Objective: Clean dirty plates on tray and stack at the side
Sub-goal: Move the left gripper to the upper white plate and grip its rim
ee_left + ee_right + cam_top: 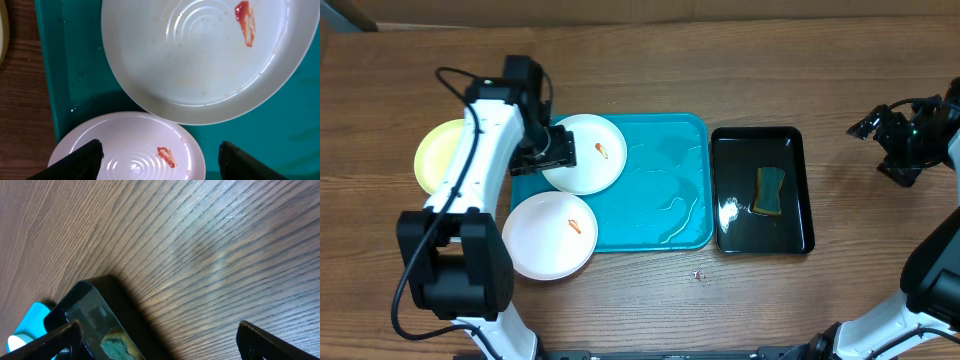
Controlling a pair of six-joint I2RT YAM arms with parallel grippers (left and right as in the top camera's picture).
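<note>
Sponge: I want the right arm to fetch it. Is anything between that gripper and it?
Nothing visible does. The open right gripper is over bare table; the sponge lies uncovered in the black tray, only its rim between.

light: bright, even, from overhead | glare: white spots on wet black tray (727, 210), sheen on turquoise tray (670, 200), ring highlights on plates (200, 60) | shadows: soft, short | focus: table (200, 240) grain slightly soft in right wrist view
</note>
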